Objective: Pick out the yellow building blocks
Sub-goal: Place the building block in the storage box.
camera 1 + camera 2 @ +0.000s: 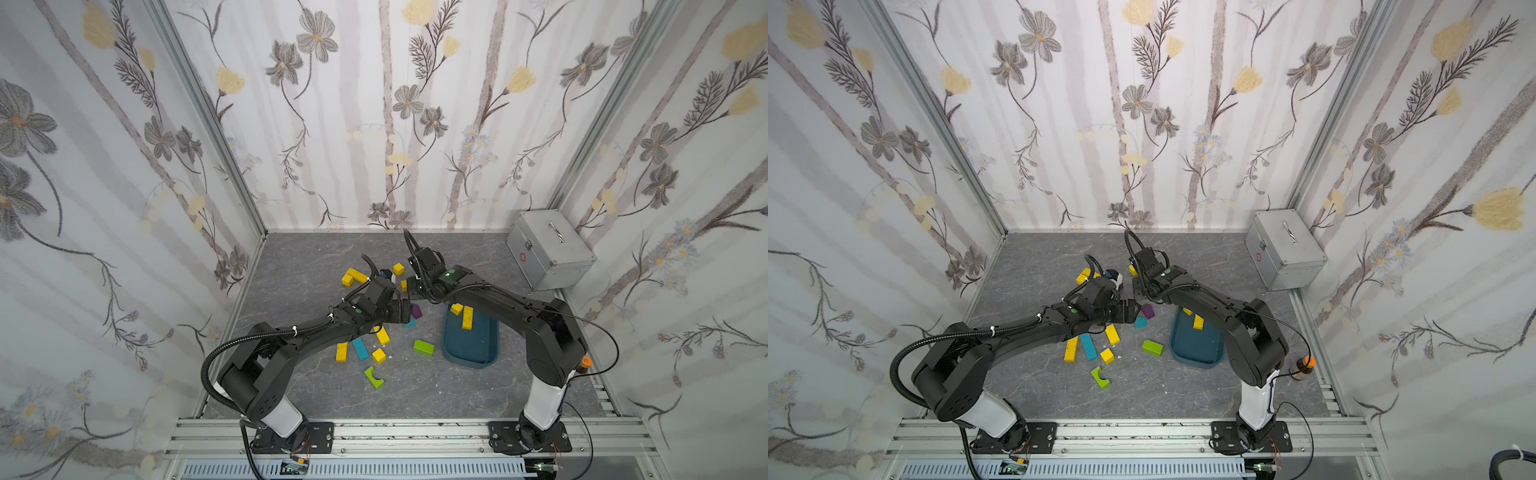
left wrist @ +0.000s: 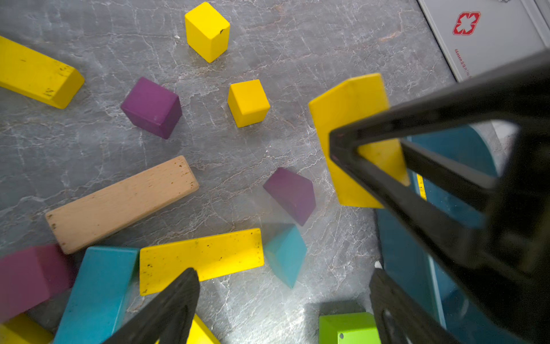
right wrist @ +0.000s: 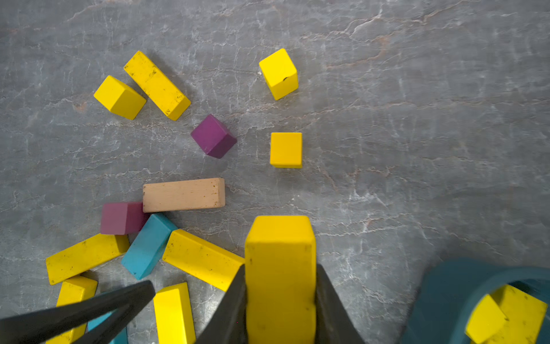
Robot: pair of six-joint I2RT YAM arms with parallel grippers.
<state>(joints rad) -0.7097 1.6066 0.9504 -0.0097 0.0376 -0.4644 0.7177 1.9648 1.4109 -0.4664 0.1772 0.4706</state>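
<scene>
The left gripper (image 2: 282,297) is hanging closest to its lens, its two black prongs spread wide with nothing between them. It is hovering over a scuffed yellow bar (image 2: 202,259) that is lying on the grey table (image 1: 316,257) left of the teal tray (image 1: 469,353). A teal bar (image 2: 98,292) is touching, or nearly touching, the end of that bar farthest from the tray.

More yellow building blocks (image 3: 119,96) are lying scattered left of the tray, mixed with purple cubes (image 3: 212,135) and a pale wooden bar (image 3: 183,195). The right gripper (image 3: 280,268) is clamping a second yellow bar (image 3: 279,238) by its long sides, seemingly lifted, just beside the tray. Two yellow blocks (image 1: 468,318) are already resting in the tray.

Likely risks:
- The claws are sitting very close together, so either one moving could strike the other.
- The second yellow bar is sticking out past its claw and could swing loose.
- The left claw could catch the teal bar too.
</scene>
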